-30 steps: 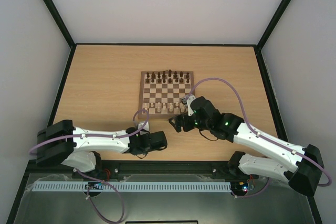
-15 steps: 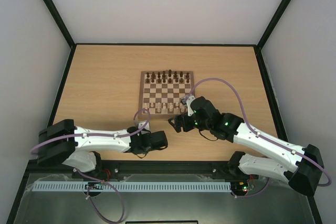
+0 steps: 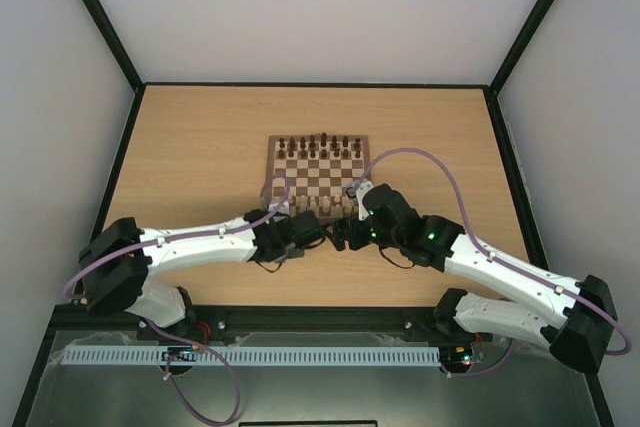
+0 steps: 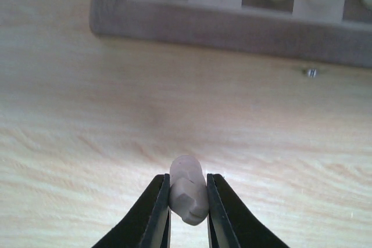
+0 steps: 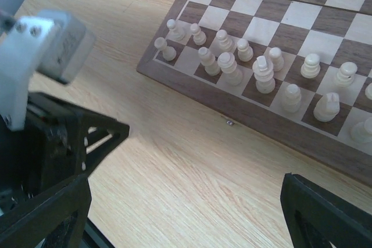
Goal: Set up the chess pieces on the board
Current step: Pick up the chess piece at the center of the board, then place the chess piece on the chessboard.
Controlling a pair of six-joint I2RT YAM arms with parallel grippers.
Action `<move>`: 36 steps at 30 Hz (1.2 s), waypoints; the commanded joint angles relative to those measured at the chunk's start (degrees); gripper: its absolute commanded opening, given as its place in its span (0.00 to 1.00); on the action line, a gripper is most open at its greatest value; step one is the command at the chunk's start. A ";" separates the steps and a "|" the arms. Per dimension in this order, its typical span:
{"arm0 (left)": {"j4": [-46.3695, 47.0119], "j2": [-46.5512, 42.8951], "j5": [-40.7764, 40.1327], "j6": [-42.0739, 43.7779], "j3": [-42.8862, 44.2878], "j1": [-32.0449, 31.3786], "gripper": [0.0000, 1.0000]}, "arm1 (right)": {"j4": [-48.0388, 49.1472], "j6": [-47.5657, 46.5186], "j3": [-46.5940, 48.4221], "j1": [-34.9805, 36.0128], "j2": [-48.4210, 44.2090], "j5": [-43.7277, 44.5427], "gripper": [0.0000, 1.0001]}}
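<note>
**Piece held just short of the board**

Left gripper [image 4: 187,208] clamps one pale chess piece [image 4: 187,185] over the desk [image 4: 81,120], near the brown border of the board [image 4: 232,32]. Right gripper [image 5: 203,166] stands wide, holding nothing. Over a dozen cream pieces [image 5: 231,67] crowd the two near rows; dark pieces [image 3: 318,145] line the far rows.

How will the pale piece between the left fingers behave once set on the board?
Probably stiff: the piece looks undeformed in the shut left gripper. Likely light, being tiny. It may tip easily; the standing pieces look tall over narrow bases.
</note>
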 commanded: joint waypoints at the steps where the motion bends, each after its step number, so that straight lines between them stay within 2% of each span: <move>1: -3.99 1.33 -1.23 9.47 3.59 4.71 0.12 | -0.79 0.35 -0.19 -0.28 -1.18 2.97 0.90; 9: -2.15 5.60 -0.22 19.23 8.62 11.87 0.12 | -1.70 1.38 -0.40 -0.27 -4.34 9.24 0.92; 14: -1.36 9.19 0.12 22.59 13.13 13.44 0.12 | -1.73 1.63 -0.54 -0.32 -4.88 10.52 0.93; 22: -0.17 13.70 1.00 24.91 16.89 14.21 0.12 | -1.69 1.63 -0.62 -0.36 -4.67 10.41 0.93; 36: 2.18 16.28 1.45 26.13 16.83 15.99 0.13 | -1.31 1.45 -0.79 -0.35 -3.72 8.85 0.93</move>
